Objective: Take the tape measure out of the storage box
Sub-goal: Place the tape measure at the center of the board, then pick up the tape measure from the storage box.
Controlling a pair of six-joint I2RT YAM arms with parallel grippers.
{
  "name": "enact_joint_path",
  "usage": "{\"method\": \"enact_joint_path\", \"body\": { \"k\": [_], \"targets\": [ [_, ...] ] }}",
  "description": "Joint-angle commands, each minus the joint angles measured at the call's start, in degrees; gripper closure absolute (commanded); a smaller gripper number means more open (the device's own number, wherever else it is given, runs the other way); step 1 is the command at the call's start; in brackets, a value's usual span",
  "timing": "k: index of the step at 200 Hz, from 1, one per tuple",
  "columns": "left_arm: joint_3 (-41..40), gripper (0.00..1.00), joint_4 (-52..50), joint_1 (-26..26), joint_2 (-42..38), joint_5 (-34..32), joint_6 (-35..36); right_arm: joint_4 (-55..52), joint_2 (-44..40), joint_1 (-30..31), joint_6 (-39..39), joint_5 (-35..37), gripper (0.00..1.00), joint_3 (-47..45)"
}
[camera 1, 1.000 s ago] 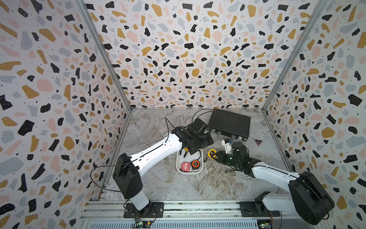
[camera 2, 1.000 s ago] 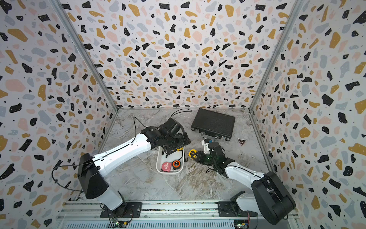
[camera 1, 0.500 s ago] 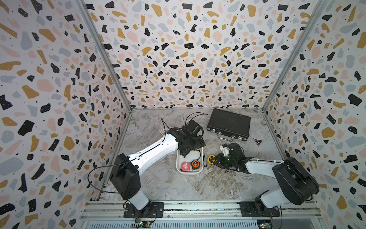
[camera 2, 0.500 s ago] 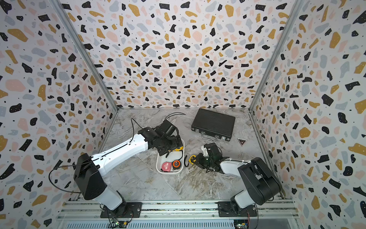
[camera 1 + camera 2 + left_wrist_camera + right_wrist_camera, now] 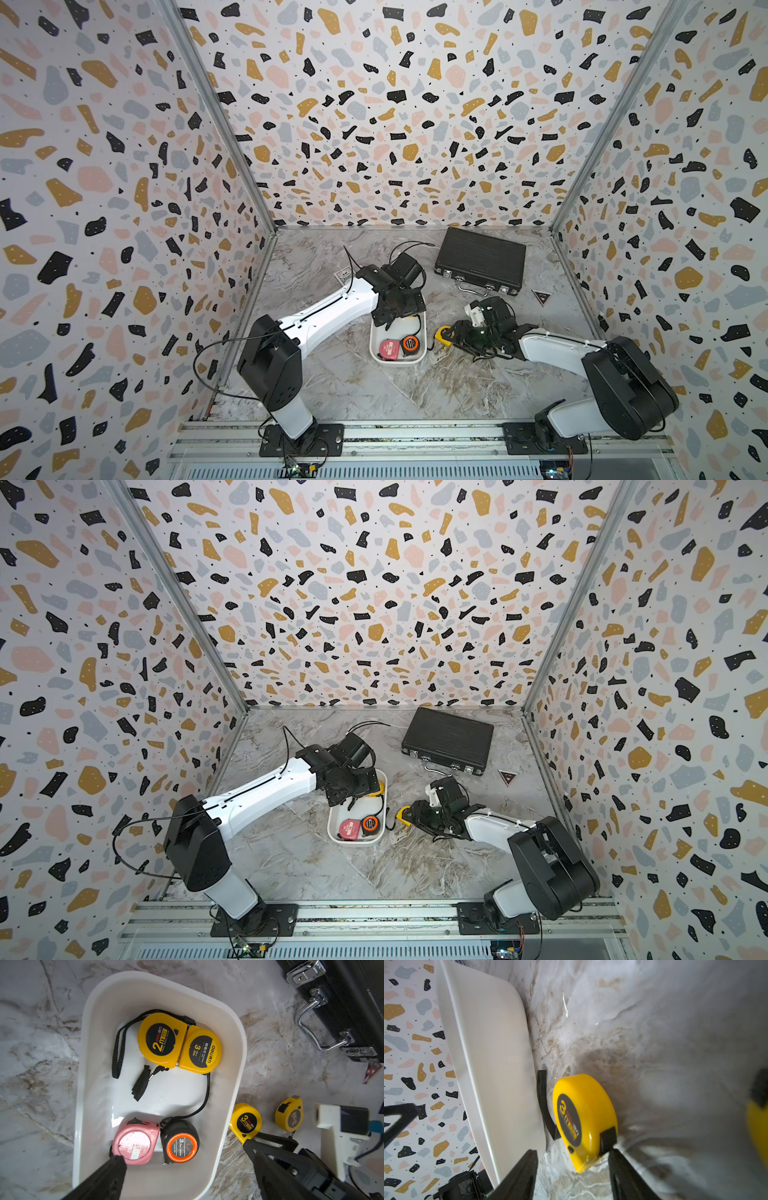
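Observation:
The white storage box sits mid-table. It holds two yellow tape measures, a pink one and a black-and-orange one. My left gripper hangs open over the box with nothing between its fingers. Another yellow tape measure lies on the table right beside the box's outer wall. My right gripper is low behind it, open; the tape lies just past the fingertips.
A smaller yellow tape measure lies on the table near the right wrist. A black ribbed case with metal latches lies at the back right, and a triangular sticker is beside it. Patterned walls enclose the table on three sides.
My right gripper came down to the table and opened, letting go of the yellow tape measure beside the box. The left arm shifted slightly over the box, still open.

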Motion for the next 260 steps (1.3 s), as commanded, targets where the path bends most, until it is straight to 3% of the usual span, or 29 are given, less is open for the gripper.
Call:
{"method": "enact_joint_path", "body": {
  "k": [1,64,124,151,260],
  "targets": [
    [2.74,0.0,-2.46,0.42,1.31,-3.01,3.38,-9.18,-2.98,-0.15,-4.64,1.65,0.35,2.91],
    [6.84,0.01,-4.4,1.5,7.71,-7.11,11.44,-15.93,-8.83,-0.16,-6.56,3.77,0.24,3.88],
    [11.36,0.17,-4.98,3.22,15.61,-10.31,19.29,-17.88,-11.85,-0.15,-6.29,4.8,0.24,3.86],
    [12.41,0.19,-4.33,3.99,18.38,-9.98,22.06,-17.68,-11.79,-0.15,-6.28,4.95,0.24,3.83],
    [13.86,0.22,-2.1,4.42,23.31,-11.41,23.89,-15.75,-10.18,-0.75,-6.37,4.58,0.25,2.86]
  ]
}}
